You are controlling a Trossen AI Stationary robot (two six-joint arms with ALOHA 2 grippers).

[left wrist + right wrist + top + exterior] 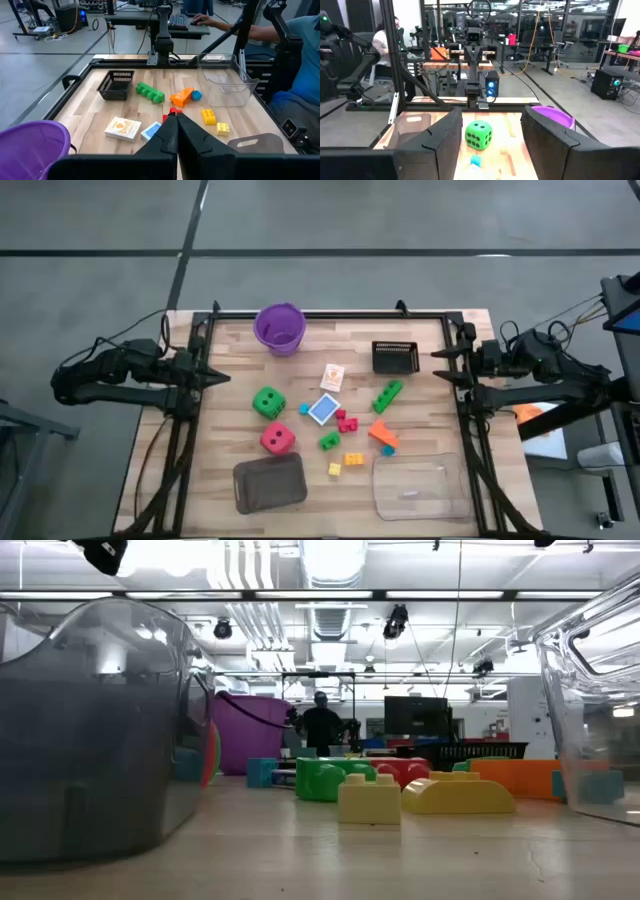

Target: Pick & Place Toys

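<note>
Small bricks lie mid-table: a long green one (388, 395), a red one (347, 421), an orange one (382, 431), a small green one (329, 441) and yellow ones (354, 459). A green die (268, 402) and a red die (277, 439) rest to their left. Two picture cards (332, 377) (323, 409) lie flat. My left gripper (215, 377) hovers at the table's left edge, shut and empty; its wrist view (176, 116) shows the fingers together. My right gripper (440, 365) hovers at the right edge, open and empty, facing the green die (478, 134).
A purple cup (280, 327) stands at the far edge, and a black basket (394, 356) at the far right. A grey tray (270, 483) and a clear tray (420, 485) sit near the front edge. A black frame (330, 313) rims the table. A person sits beyond it (300, 60).
</note>
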